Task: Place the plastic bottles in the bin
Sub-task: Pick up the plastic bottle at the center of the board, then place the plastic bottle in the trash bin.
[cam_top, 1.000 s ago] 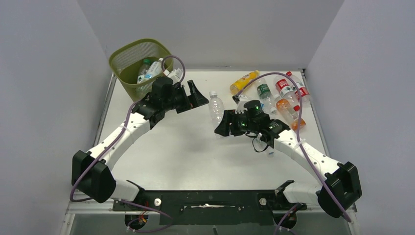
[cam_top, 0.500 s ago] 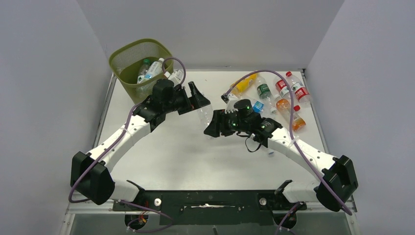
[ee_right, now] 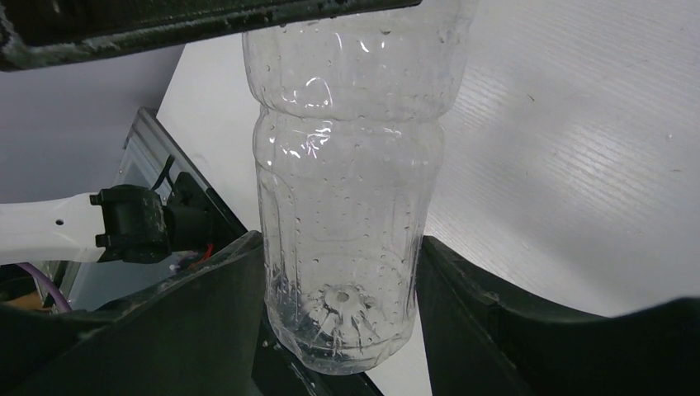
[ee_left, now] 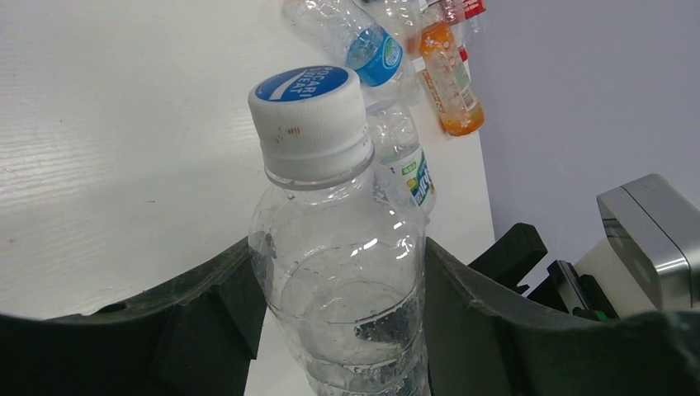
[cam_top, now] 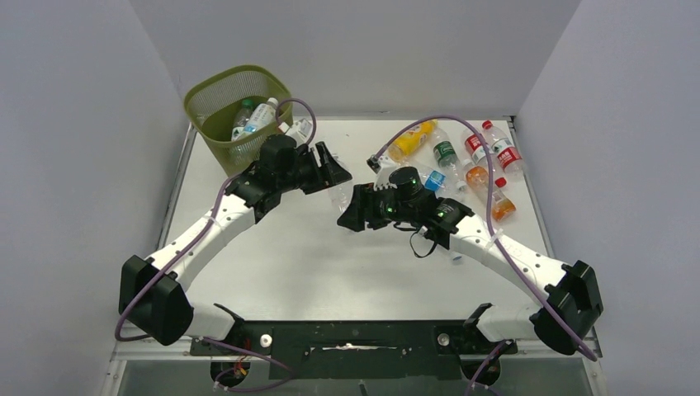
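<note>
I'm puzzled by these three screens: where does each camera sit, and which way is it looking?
Top external: above and behind the robot, looking down on the table, the bin and both arms.
Left wrist: on the left arm, facing along the left claw at the capped end of the clear bottle; its two fingers show.
Right wrist: on the right arm, facing along the right claw at that bottle's base; its fingers and some left arm show.
Shared: both wrists see one bottle.

Top view: left hand [cam_top: 333, 167] and right hand [cam_top: 350, 211] are covering most of the clear bottle [cam_top: 342, 195]. Left wrist: the bottom edge is cutting off its base. Right wrist: its cap end is running out past the top edge. Far left of it, the bin [cam_top: 216, 142] mesh is masking the binned bottles [cam_top: 257, 115]; count untellable.
</note>
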